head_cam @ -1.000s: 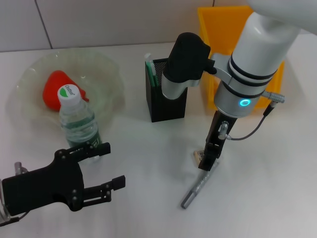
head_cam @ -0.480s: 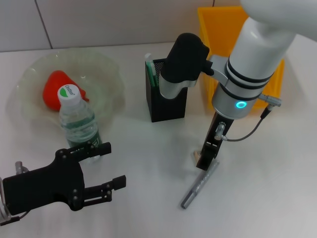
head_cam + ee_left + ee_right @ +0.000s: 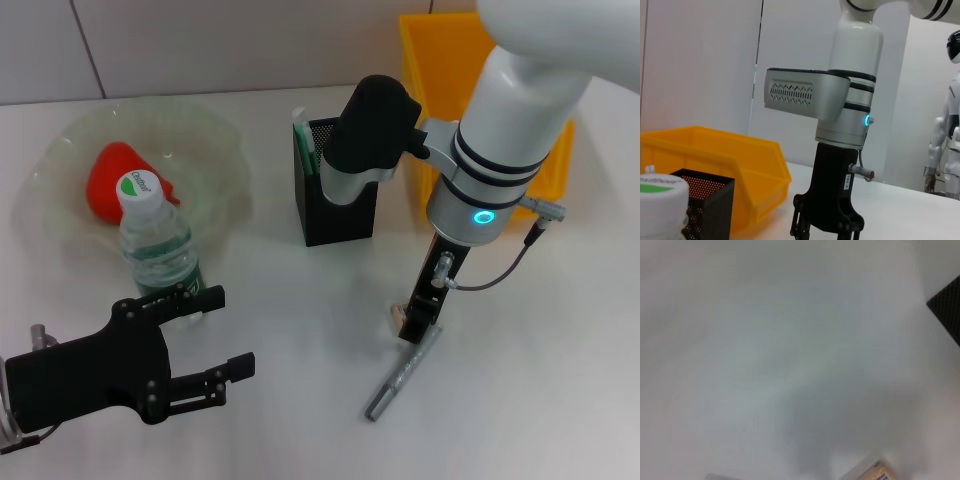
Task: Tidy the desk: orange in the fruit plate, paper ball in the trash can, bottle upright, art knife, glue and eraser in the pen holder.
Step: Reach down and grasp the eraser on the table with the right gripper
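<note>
The red pepper (image 3: 108, 178) lies in the fruit plate (image 3: 225, 150) at the far left. The bottle (image 3: 158, 248) stands upright in front of the plate. Just in front of it, my left gripper (image 3: 215, 335) hangs open and empty. At the table's middle my right gripper (image 3: 413, 328) points straight down, its tip at the small beige eraser (image 3: 396, 317). The grey art knife (image 3: 400, 375) lies right beside it. The black mesh pen holder (image 3: 338, 215) holds a white-and-green stick (image 3: 303, 140); I cannot tell whether it is the glue. The yellow trash can (image 3: 440, 60) stands behind. The paper ball is out of view.
In the left wrist view the right gripper (image 3: 822, 231) reaches down beside the trash can (image 3: 715, 155) and pen holder (image 3: 705, 200), with the bottle cap (image 3: 660, 197) close by. The right wrist view shows bare table, the eraser (image 3: 875, 473) and a pen holder corner (image 3: 947, 307).
My right arm has lowered slightly, its gripper staying low at the eraser. The left arm and all other objects have not moved.
</note>
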Controlling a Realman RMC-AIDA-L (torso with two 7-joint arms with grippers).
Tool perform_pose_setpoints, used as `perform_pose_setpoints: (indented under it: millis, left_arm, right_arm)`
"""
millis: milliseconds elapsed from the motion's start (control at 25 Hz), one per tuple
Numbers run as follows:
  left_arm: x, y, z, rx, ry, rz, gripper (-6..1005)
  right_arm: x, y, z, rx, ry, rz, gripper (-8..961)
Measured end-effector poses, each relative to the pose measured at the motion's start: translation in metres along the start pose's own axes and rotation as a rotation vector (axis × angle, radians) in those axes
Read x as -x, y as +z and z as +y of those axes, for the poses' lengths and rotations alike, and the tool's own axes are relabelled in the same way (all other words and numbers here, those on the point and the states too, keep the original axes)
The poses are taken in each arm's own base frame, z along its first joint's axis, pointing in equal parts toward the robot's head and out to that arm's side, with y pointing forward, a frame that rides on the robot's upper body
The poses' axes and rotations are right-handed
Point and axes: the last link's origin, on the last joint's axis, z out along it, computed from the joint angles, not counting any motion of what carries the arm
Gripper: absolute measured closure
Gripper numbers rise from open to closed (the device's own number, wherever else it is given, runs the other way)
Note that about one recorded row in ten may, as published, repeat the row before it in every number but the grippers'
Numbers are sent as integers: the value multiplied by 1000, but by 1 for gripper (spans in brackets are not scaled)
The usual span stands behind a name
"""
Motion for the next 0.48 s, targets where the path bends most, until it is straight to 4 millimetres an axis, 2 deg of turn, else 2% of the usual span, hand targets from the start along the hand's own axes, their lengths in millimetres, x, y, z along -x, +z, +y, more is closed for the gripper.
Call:
perform_pose_setpoints:
  millis: [120,200,480]
  left_arm:
    - [0,0,0,1,0,0,186]
    - [0,0,0,3,-1,-1,186]
    - [0,0,0,3,-1,-1,186]
  right_arm:
    - [-1,1,0,0,-2,9,216]
    - [-1,2,0,0,-1,10,413]
    - [0,2,0,-1,-2,8,459]
